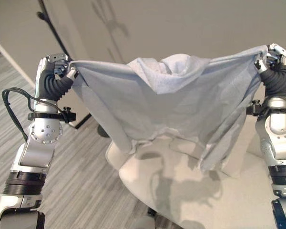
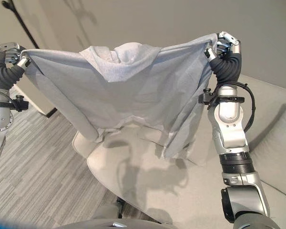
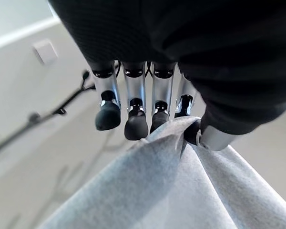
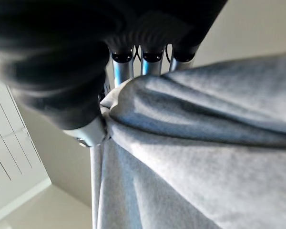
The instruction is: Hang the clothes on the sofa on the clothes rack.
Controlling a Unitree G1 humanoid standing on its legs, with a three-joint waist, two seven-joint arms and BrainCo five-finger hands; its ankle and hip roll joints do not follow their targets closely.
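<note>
Both hands, left hand and right hand, each pinch a top corner of the grey shirt, stretching it wide above the sofa, probably so it drapes flat.

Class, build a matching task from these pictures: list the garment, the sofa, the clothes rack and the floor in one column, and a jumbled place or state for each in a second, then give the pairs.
Things:
1. grey garment
2. sofa
3. clothes rack
4. floor

Descriptions:
A. thin black pole standing in front of the wall
B. cream, below the held cloth
C. grey striped planks
D. stretched between the left hand and the right hand, clear of the seat

Pairs: 1-D, 2-B, 3-A, 4-C
</note>
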